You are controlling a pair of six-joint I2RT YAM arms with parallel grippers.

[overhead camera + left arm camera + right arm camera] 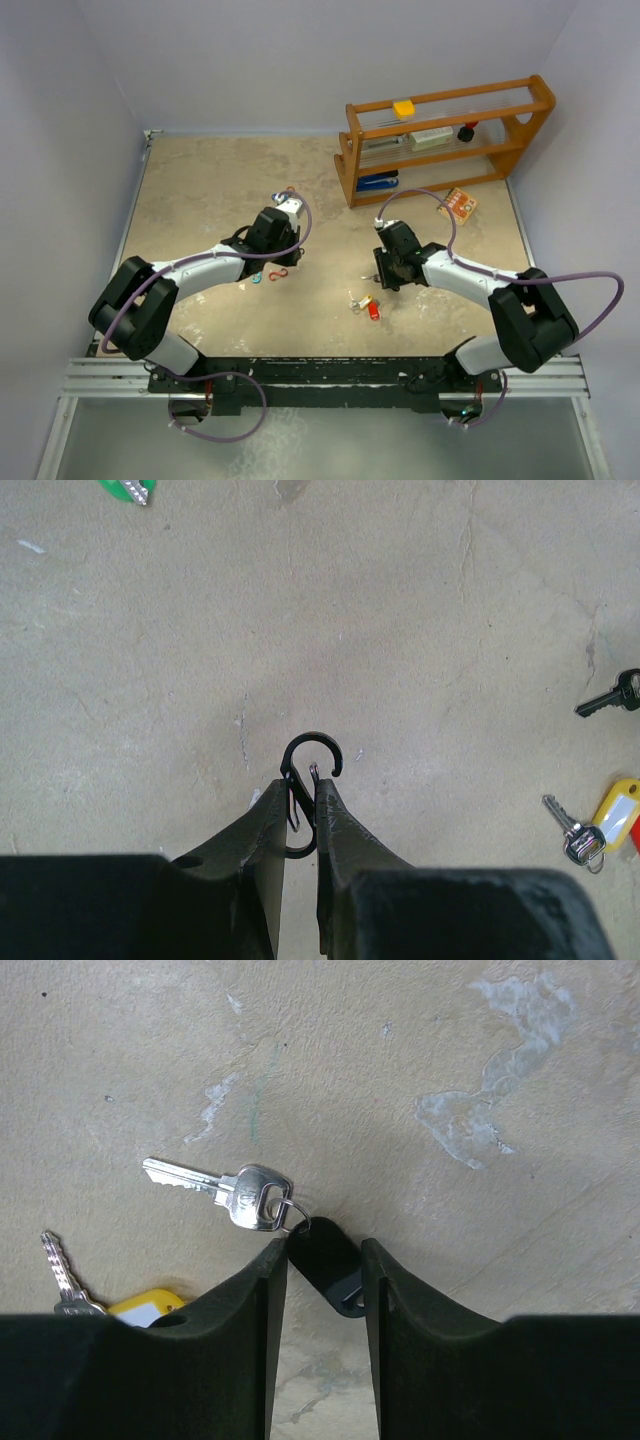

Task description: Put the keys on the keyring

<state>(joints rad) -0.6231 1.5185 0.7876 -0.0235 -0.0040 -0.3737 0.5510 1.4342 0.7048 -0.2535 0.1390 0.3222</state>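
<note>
Mottled beige table [200, 190], pale walls around it, wooden rack [445, 135] at two o'clock.
Left gripper [301, 788] is nearly closed, pinching a black S-clip [310, 750]. Right gripper [324, 1245] straddles the black tag of a silver key [235, 1192]. Yellow-tagged keys [365, 302] lie at its seven o'clock.

Key [215, 1192]: shiny silver metal. Tag [322, 1255]: smooth black plastic. Clip [310, 765]: glossy black. Tabletop [450, 1050]: matt, mottled, scuffed. Rack [520, 150]: varnished wood.

Far-left tabletop [190, 190] open; wooden rack [440, 160] blocks far right; keys [366, 305] clutter centre.
</note>
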